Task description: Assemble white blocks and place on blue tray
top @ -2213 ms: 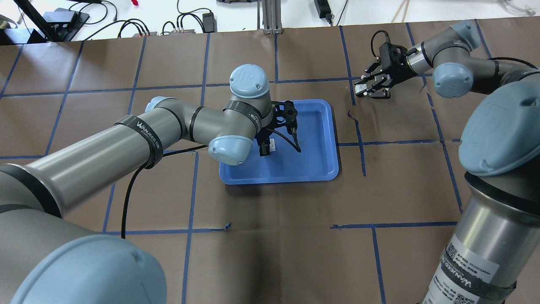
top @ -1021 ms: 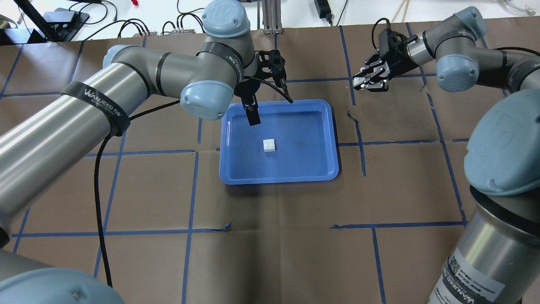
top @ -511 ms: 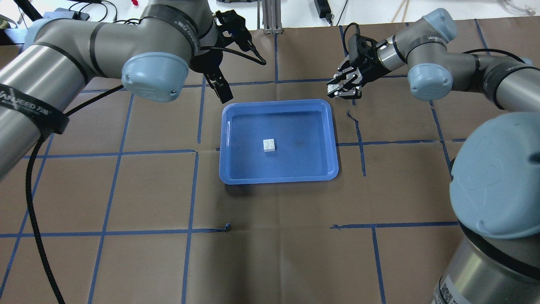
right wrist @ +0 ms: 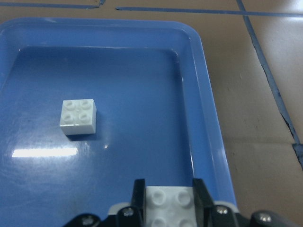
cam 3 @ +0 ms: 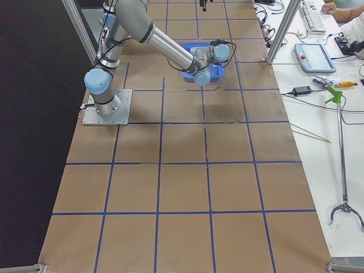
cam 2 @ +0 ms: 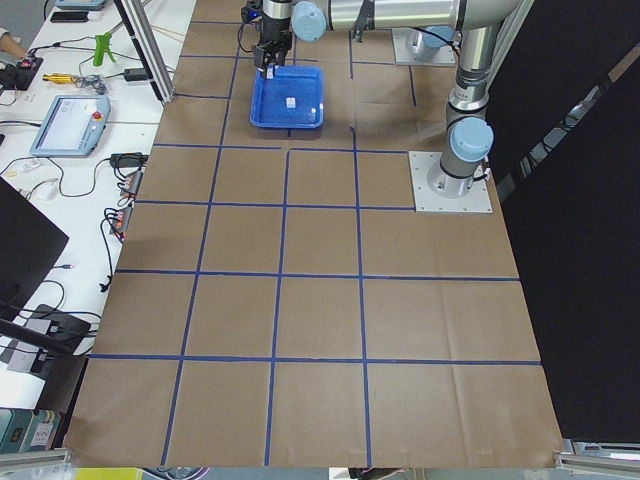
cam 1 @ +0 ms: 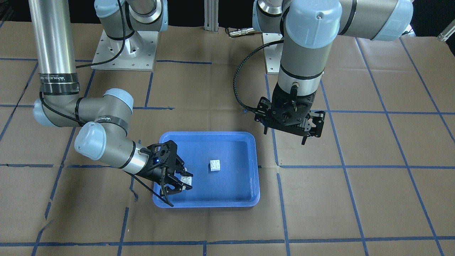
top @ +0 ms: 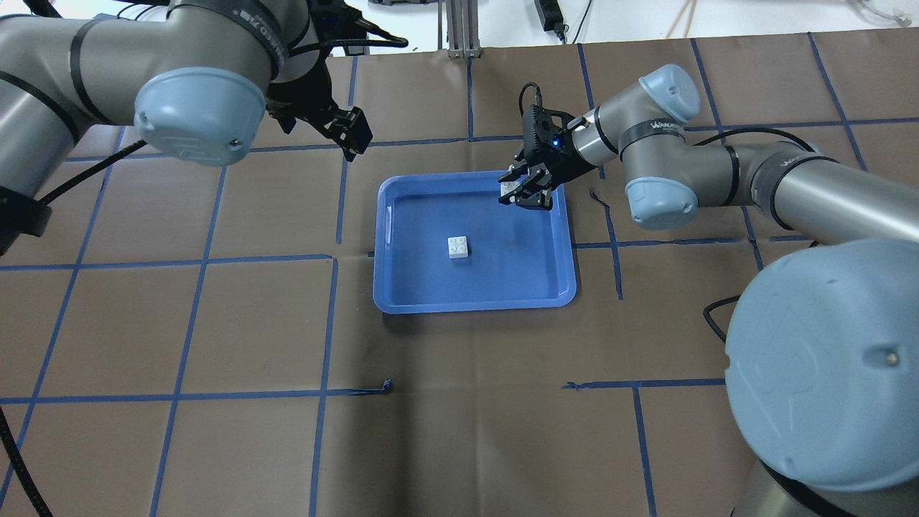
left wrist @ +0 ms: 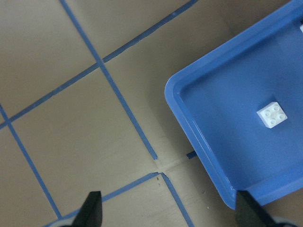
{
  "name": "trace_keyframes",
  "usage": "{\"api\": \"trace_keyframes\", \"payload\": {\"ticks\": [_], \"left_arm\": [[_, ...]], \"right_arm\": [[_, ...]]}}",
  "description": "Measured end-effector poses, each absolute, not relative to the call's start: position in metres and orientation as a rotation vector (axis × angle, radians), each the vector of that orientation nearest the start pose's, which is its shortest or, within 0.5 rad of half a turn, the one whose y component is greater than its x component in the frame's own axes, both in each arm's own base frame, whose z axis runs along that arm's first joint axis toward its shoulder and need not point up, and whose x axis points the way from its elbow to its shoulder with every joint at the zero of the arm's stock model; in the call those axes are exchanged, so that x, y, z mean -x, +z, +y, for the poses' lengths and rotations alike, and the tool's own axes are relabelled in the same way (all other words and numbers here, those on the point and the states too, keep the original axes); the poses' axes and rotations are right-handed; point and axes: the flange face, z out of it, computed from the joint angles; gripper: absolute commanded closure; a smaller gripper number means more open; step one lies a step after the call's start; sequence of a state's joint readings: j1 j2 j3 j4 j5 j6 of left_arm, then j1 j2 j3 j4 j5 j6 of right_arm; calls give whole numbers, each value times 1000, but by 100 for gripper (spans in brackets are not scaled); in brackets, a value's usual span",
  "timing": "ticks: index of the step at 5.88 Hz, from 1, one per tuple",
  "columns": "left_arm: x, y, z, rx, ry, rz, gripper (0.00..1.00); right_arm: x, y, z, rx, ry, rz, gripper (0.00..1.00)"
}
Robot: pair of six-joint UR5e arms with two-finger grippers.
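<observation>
- The large rectangular blue plastic tray (top: 474, 301) with rounded corners and a raised rim lies flat on the desk (top: 459, 431). The desk is covered in brown paper crossed by blue tape lines. The blue tray sits about midway between the robot's edge of the desk and the operators' edge.
- A small white square plastic block with four studs on top (top: 459, 246) lies studs up on the tray's flat bottom, near its middle. This loose white block touches neither end effector nor the rim.
- The right arm's black two-finger end effector (top: 523, 195) hangs over the tray's corner nearest the operators' edge and the desk's right end.
- Its fingers (right wrist: 138, 198) are closed in on a second white studded plastic block (right wrist: 168, 203), which sits between them with its studs up. In the front-facing view this held white block (cam 1: 186, 180) is above the tray bottom, just inside the rim and well apart from the loose white block.
- The left arm's black two-finger end effector (cam 1: 284, 136) is over bare brown paper, off the tray's side toward the desk's left end and clear of the rim.
- In its wrist view its fingertips (left wrist: 92, 208) stand spread wide, with nothing between them.
</observation>
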State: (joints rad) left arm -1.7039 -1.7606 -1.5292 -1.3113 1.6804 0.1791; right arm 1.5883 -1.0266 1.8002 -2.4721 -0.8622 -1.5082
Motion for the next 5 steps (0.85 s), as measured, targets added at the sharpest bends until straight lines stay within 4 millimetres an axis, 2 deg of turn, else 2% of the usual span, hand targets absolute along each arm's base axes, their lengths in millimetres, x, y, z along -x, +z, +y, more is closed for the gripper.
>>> {"api": "trace_keyframes", "payload": {"ticks": [1, 2, 3, 5], "left_arm": [[191, 441, -552, -179, -130, 3029, 1], [187, 452, -548, 25, -106, 3040, 1], [181, 470, -542, 113, -71, 3044, 1], [158, 500, -522, 198, -30, 3055, 1]], "right_arm": [[-217, 186, -586, 1833, -776, 1838, 70], [-227, 183, -571, 1839, -762, 1824, 70], [-239, 179, -561, 1850, -745, 1804, 70], [-249, 170, -550, 1861, -728, 1785, 69]]}}
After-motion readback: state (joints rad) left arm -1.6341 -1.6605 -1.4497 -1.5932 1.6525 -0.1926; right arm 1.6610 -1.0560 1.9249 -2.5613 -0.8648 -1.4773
